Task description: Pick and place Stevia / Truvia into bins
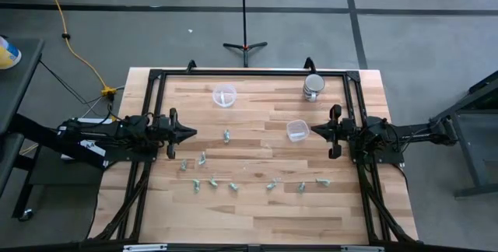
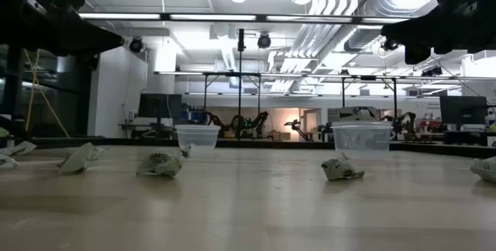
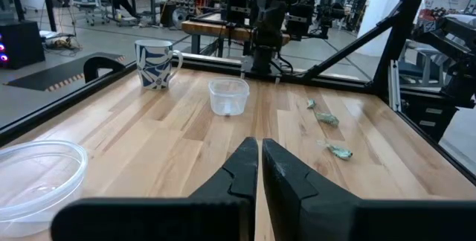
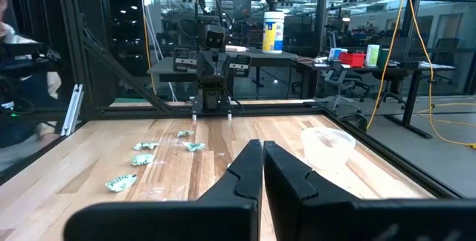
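Several small crumpled green-and-white packets (image 1: 233, 187) lie scattered on the near half of the wooden table; one packet (image 1: 226, 136) lies closer to the middle. In the left wrist view, packets (image 3: 339, 151) lie ahead of the fingers, and more packets (image 4: 143, 159) show in the right wrist view. One clear cup (image 1: 224, 96) stands toward the far edge, and another cup (image 1: 297, 130) stands just in front of my right gripper (image 1: 315, 131). My left gripper (image 1: 187, 134) hovers at the table's left side. My left gripper is slightly open and my right one is shut; both are empty and above the table (image 3: 259, 159) (image 4: 262, 159).
A white mug (image 1: 313, 87) with a blue pattern stands near the far right corner. A black frame (image 1: 249, 73) runs along the table's far edge and sides. In the low view, the two cups (image 2: 197, 137) (image 2: 361, 136) stand behind the packets (image 2: 163, 164) (image 2: 341, 169).
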Robot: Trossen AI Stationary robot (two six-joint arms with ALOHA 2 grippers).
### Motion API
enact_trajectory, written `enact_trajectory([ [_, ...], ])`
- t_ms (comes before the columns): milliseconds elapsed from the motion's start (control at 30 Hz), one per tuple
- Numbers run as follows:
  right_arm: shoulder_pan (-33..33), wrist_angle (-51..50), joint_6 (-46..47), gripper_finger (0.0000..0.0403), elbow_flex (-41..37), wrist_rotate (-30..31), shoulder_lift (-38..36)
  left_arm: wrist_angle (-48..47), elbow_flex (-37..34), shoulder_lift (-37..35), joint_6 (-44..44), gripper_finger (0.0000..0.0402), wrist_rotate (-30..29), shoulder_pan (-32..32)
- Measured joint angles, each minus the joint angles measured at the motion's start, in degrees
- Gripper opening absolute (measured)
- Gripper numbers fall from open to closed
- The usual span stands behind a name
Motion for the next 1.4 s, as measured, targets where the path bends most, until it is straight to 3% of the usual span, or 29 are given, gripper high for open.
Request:
enact_trajectory([
  [1400,0.0,0.01,-0.02,0.0007,0.0,0.0,-0.02,0.0,0.0,0.01,0.01,0.0056,0.0,-0.01],
])
